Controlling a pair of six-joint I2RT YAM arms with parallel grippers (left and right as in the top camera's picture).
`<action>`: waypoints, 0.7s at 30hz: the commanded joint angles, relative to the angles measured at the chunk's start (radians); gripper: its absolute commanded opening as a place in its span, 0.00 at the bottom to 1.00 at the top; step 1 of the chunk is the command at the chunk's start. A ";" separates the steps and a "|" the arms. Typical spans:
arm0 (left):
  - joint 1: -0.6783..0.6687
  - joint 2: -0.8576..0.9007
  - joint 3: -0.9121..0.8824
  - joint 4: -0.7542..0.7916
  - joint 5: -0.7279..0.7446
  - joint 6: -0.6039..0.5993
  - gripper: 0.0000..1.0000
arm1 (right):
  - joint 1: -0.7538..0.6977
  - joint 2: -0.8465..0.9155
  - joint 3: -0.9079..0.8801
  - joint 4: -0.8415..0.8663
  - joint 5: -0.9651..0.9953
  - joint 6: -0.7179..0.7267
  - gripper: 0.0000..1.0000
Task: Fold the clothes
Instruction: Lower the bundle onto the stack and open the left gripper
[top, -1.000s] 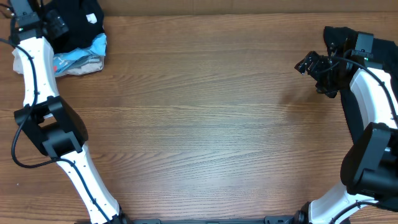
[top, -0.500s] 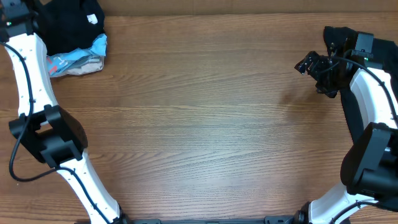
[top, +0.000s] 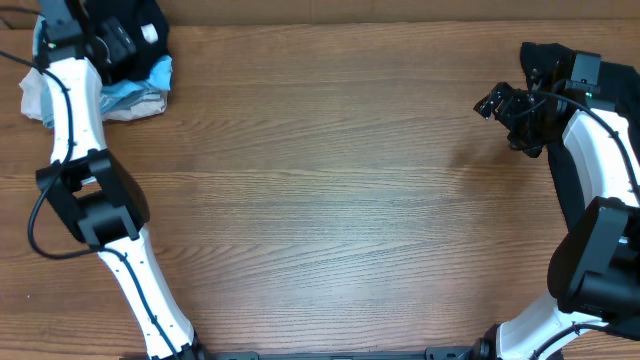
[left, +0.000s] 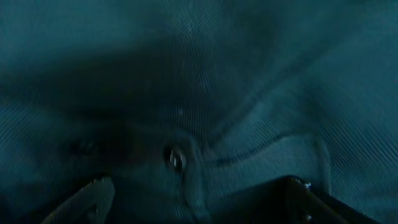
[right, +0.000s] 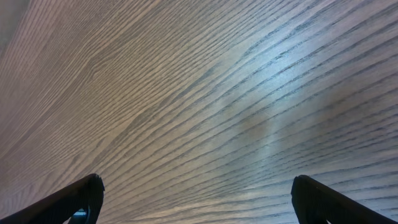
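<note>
A brown wood-grain table (top: 330, 200) fills the overhead view, with a tan strip (top: 400, 10) beyond its far edge at 12 o'clock. The clothes (top: 148, 18) lie heaped at 11 o'clock, hard against that far edge: black fabric on top, a light blue piece (top: 140, 85) below it and a white cloth (top: 33, 95) showing at the left border. From the heap across to 3 o'clock, and down to the arm bases at 6 o'clock, the wood lies bare. The left gripper (left: 199, 202) is down on the heap; its camera sees only dark ribbed fabric (left: 205, 74) with a small round stud (left: 175, 158), and its fingers (left: 87, 199) stand wide apart with the cloth before them, nothing pinched. The right gripper (top: 497, 102) hangs at 2 o'clock above bare wood, jaws spread wide, holding nothing. Half a second ago the left arm leaned further toward 9 o'clock; it has swung back over the heap, uncovering the white cloth, while the right arm has kept its place
</note>
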 joint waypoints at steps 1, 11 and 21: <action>0.005 0.031 0.001 -0.014 0.026 0.039 0.92 | 0.000 0.000 0.025 0.004 0.000 0.001 1.00; 0.006 -0.209 0.025 -0.025 0.034 0.034 1.00 | 0.000 0.000 0.025 0.004 0.000 0.001 1.00; 0.006 -0.557 0.025 -0.366 0.105 -0.027 1.00 | 0.000 0.000 0.025 0.004 0.000 0.001 1.00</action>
